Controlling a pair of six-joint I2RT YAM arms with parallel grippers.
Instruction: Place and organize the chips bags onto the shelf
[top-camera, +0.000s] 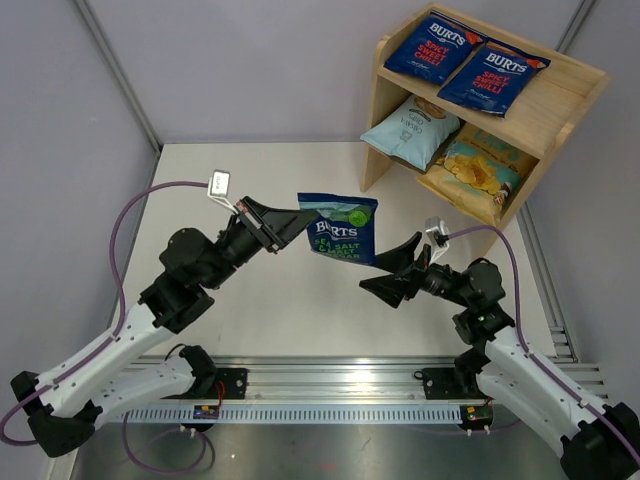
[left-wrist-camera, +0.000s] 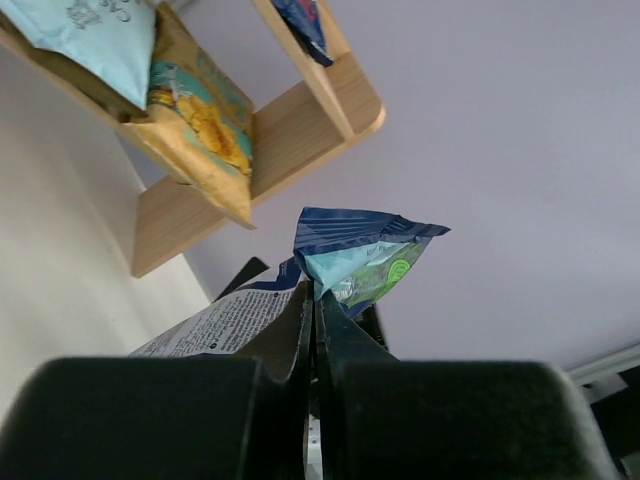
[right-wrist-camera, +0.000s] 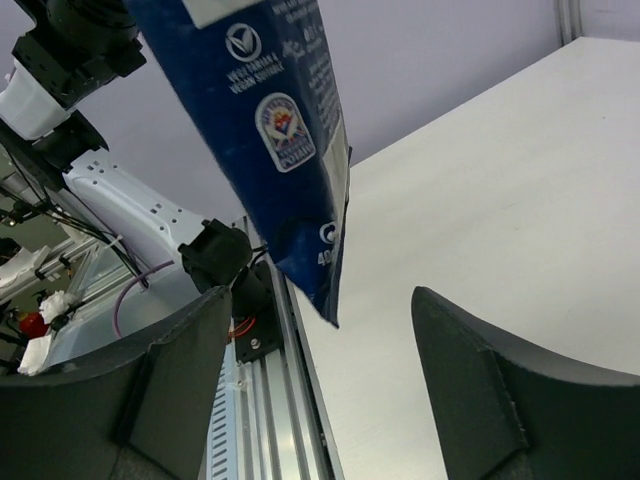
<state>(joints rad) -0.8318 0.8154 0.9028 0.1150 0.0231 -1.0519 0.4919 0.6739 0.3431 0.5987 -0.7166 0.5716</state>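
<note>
**Wood shelf waits for its fifth bag, held in mid-air**

White table (top-camera: 250, 300) carries the shelf (top-camera: 572, 92) at its far right corner. The lower tier holds the Kettle bag (top-camera: 475, 170) beside the pale-blue bag (top-camera: 408, 128). Two red-lettered Burts bags (top-camera: 420, 48) sit abreast on top, with bare wood at that tier's right end.

The green-lettered Burts bag (top-camera: 345, 230) hangs above the table's middle, long axis roughly upright. The left gripper (top-camera: 305, 220) is clamped on its upper left edge. The right gripper (top-camera: 392, 268) gapes wide just beside the bag's lower right corner, apparently not touching it.

The shelf lies beyond and to the right of the bag, nearer the right arm, so a handover looks likely.
</note>
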